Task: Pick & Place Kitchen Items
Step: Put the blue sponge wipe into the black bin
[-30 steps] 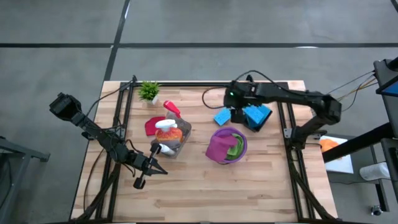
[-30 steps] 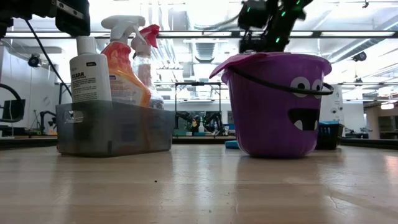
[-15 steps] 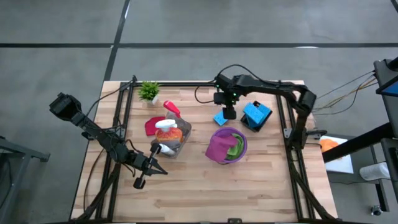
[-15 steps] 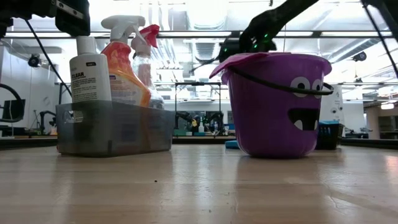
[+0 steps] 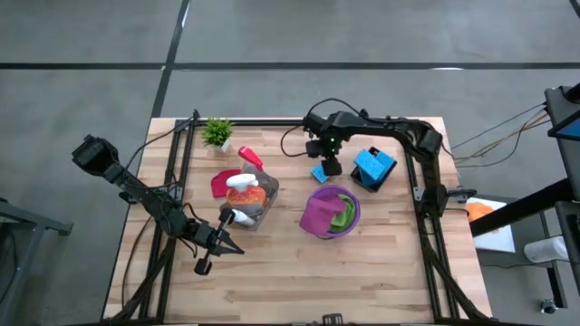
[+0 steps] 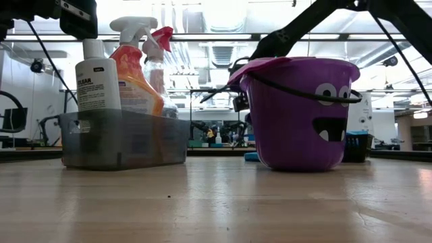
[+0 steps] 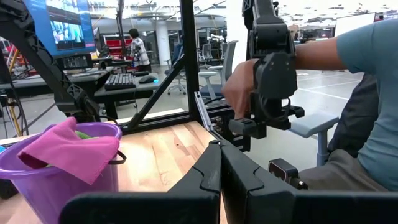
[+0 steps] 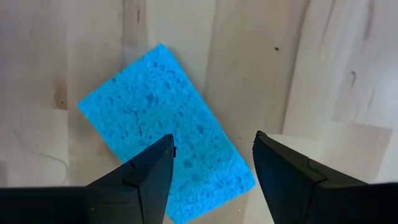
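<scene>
Reaching for a blue sponge

Right gripper [image 8: 211, 168], fingers spread, hovers over the sponge [image 8: 168, 130] beside the purple bucket [image 5: 331, 210]; next: descend, clench. Left gripper [image 5: 237, 248] waits clenched.

Small green potted plant [image 5: 217, 133] upright near far left corner of wooden table [image 5: 272, 263], apart from other items. Purple bucket [image 5: 352, 217] with cartoon face [image 6: 322, 108] stands mid-table, right of clear grey bin [image 6: 121, 140]; the two apart. Small dark bin [image 5: 381, 172] near table's right rail, tilted. Beyond table: person in teal shirt [image 7: 367, 93] seated, hand [image 7: 239, 87] on dark control rig. Monitor [image 7: 65, 28] lit above desk with keyboard [image 7: 122, 81]. Another person [image 7: 138, 46] standing farther back.
</scene>
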Motion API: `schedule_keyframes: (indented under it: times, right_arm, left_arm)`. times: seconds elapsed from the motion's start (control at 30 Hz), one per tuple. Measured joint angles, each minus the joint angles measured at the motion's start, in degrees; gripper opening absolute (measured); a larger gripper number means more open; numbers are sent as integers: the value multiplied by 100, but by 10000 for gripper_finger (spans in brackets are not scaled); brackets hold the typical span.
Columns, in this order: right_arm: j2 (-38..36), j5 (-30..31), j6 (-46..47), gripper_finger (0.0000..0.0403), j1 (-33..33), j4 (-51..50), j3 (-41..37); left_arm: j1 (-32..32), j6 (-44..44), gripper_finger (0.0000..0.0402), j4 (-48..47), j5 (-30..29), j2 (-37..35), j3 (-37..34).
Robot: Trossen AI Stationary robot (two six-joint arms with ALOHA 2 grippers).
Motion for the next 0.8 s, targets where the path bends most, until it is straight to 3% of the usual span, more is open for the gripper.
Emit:
schedule_keyframes:
  times: [0.53,0.63,0.77,0.8]
  right_arm:
    - [350,23,-506,201,-6,-235,-2]
    - [365,42,-593,152,-4,-338,-6]
    - [332,69,-722,42,-6,-411,-8]
    - [322,72,-728,34,-6,-439,-5]
  left_arm:
    - [0,6,1,-2,0,0,0]
    - [0,20,1,-5,-2,0,0]
    - [2,31,1,-13,-2,0,0]
    - [2,31,1,-11,-2,0,0]
